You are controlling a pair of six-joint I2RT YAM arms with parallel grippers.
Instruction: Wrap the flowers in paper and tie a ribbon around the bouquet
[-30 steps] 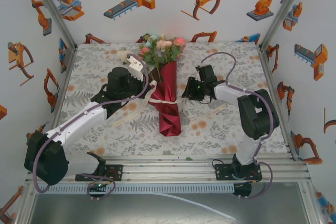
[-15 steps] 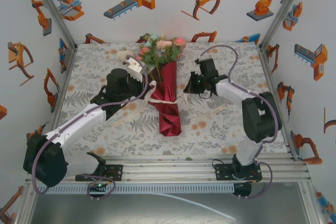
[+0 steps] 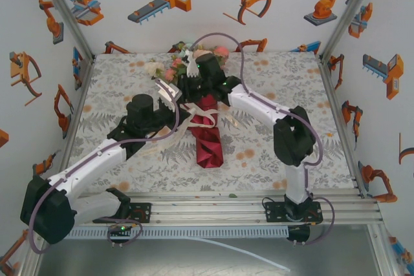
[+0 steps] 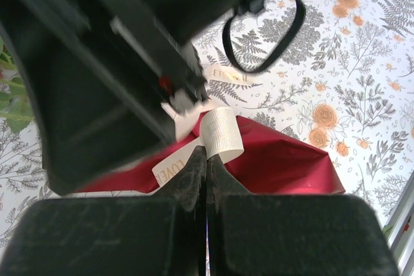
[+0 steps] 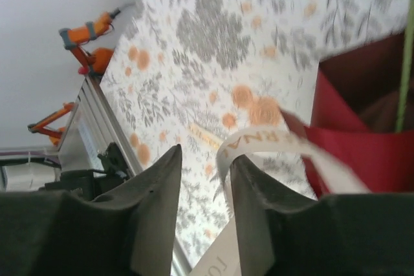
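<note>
Left gripper (image 4: 206, 154) clenched on the ribbon (image 4: 221, 134), right gripper (image 5: 206, 161) parted (loop just beside it); a hard tug could skew the bouquet (image 3: 207, 141)

**tomk:** top cam: the right arm (image 3: 249, 101) is slung right over the flowers (image 3: 173, 64), so some of the blooms are covered. Can't trace the ribbon (image 3: 204, 117) where it goes under that arm either.

**jess_r:** left wrist cam's no better. The right arm is a dark smeared lump hiding the upper end of the paper (image 4: 284, 163). Ribbon print is half legible, the rest is tucked behind the left gripper (image 4: 204, 156).

**tomk:** right wrist cam: paper chopped by the right edge, ribbon smeared, lettering only partly readable, tail runs off the bottom.
</note>
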